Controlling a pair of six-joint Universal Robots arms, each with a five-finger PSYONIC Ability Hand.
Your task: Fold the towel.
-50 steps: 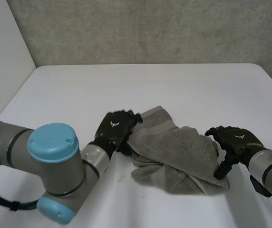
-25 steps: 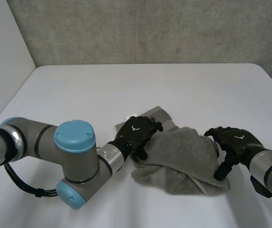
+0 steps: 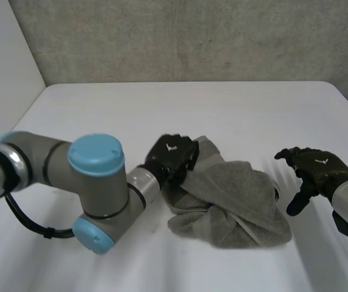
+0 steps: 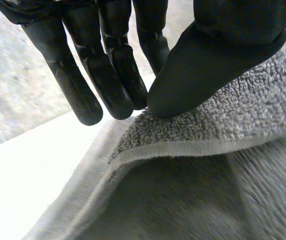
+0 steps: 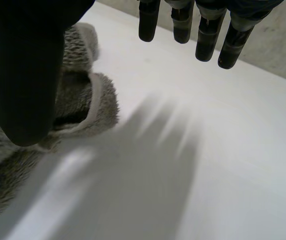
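fig.: towel fold, opening stage. the grey towel (image 3: 235, 198) lies bunched in a heap toward the front of the table (image 3: 101, 115). no flat layer or clean fold is visible, so by judgement the task is barely begun and the cloth wants spreading first.

(a) left hand (image 3: 173, 157): at the heap's far-left end, touching the cloth. wrist view: thumb (image 4: 208, 65) pressed onto the terry just behind the hem (image 4: 183, 149), w/ straight fingers (image 4: 108, 80) closed against it from the other side, i.e. a pinch on the towel's edge. the hem stands clear of a darker layer beneath.

(b) right hand (image 3: 315, 169): off the cloth, to the right of the heap's near-right end, w/ bare table btw. them. wrist view: its fingers (image 5: 205, 37) are straight and held well apart from the thumb, nothing held. a folded lobe of towel lies beside the thumb, not at the fingertips.

key relation: the heap's long axis runs diagonally, far-left (at the left hand) to near-right (toward the right hand). the left hand has one end. the other end lies inward of the right hand, on its thumb side.

judgement: the next move prob. needs the right hand to come in to that end and find an edge, so both can draw the cloth out along this axis. risk: plies overlap, so a grab may take the wrong layer.
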